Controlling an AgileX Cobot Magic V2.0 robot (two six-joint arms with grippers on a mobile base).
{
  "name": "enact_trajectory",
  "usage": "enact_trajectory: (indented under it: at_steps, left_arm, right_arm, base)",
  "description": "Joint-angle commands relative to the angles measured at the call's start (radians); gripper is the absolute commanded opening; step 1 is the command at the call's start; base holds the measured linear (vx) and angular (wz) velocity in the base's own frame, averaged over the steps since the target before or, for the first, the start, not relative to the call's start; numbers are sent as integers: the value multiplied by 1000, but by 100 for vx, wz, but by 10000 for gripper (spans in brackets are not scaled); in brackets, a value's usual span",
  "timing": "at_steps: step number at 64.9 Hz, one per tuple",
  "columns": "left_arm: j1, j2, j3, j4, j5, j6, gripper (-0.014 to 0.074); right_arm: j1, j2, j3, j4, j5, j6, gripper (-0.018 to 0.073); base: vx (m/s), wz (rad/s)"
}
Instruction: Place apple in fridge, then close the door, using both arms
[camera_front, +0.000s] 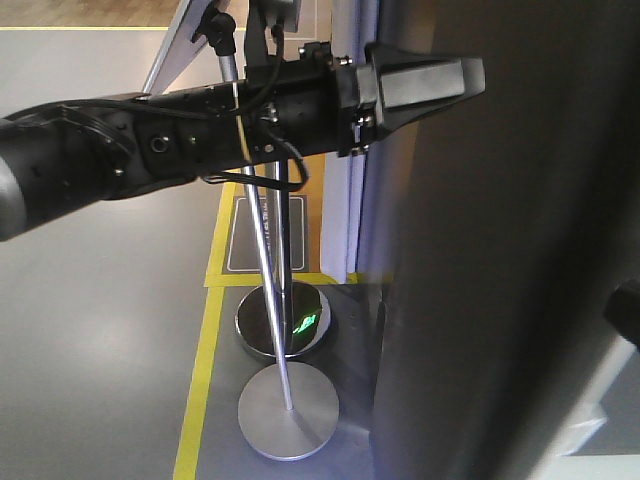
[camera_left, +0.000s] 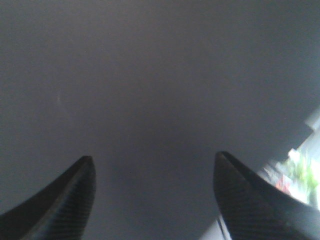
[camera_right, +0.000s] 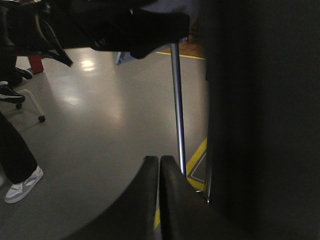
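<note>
The door (camera_front: 500, 250) fills the right side of the front view as a tall dark grey slab. It looks stiff and fairly heavy, and its smooth outer skin gives fingers nothing to grip. It probably handles best as a flat push, placed high and away from the hinge side, rather than a grasp.

The left hand (camera_front: 470, 75) reaches across with its tip at the door face. In its wrist view its fingers (camera_left: 70, 200) are spread with nothing between them, and plain grey panel fills most of that frame. The right hand (camera_right: 159, 160) hangs low beside the door's edge, fingers pressed together and empty.

The apple appears in no view, and the fridge interior is hidden, so I cannot tell whether it is already on a shelf.

Two stanchion poles (camera_front: 270, 260) stand on the floor just beside the door, one on a silver disc base (camera_front: 288, 410) and one on a black base (camera_front: 283, 320). They sit near yellow tape (camera_front: 200, 380), close under the left arm. A person's shoe (camera_right: 22, 185) is well apart.
</note>
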Motion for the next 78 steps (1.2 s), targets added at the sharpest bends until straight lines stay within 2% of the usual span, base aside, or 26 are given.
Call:
enact_trajectory:
  at_steps: [1,8,14,23,29,38,44,51,58,60,70,78]
  left_arm:
    - [68,-81,-30,-52,-3,-14,458]
    - [140,-113,-30,-50,-6,-14,412]
    - [205,-146,-30,-17,-5,-14,356]
    - [296,-187,-30,68,-7,-15,231]
    - [342,-209,-30,132,-7,-15,136]
    - [401,-240,-30,241,-4,-15,-9]
    - [436,-258,-30,313,8,-46,-8]
    - [479,-275,-30,388,40,-145,-7]
    - [519,-290,-30,500,71,-268,-7]
    - [529,-296,-30,523,73,-267,-7]
    - [566,-319,-28,521,72,-267,-7]
    - [570,-331,-28,521,85,-267,-7]
  right_arm:
    - [-7,8,-93,34,-15,-29,-4]
    - [-7,8,-140,23,-42,-30,-4]
    - [-7,8,-148,20,-115,-30,-3]
    - [-7,23,-148,-4,-234,-1,0]
    - [-7,59,-148,-70,-293,38,19]
    - [-7,154,-155,-144,-389,71,123]
    - [-7,233,-188,-144,-440,71,256]
    - [-7,327,-233,-145,-500,65,436]
    - [-7,432,-280,-147,-672,48,559]
    - [-7,458,-296,-147,-721,47,575]
    - [-7,607,-380,-132,-877,-24,575]
    - [-10,722,-448,-77,-894,-53,548]
  base:
    - [0,0]
    - [0,0]
    - [0,0]
    - [0,0]
    - [0,0]
    - [0,0]
    - [0,0]
    - [0,0]
    - [0,0]
    - [0,0]
    - [0,0]
    - [0,0]
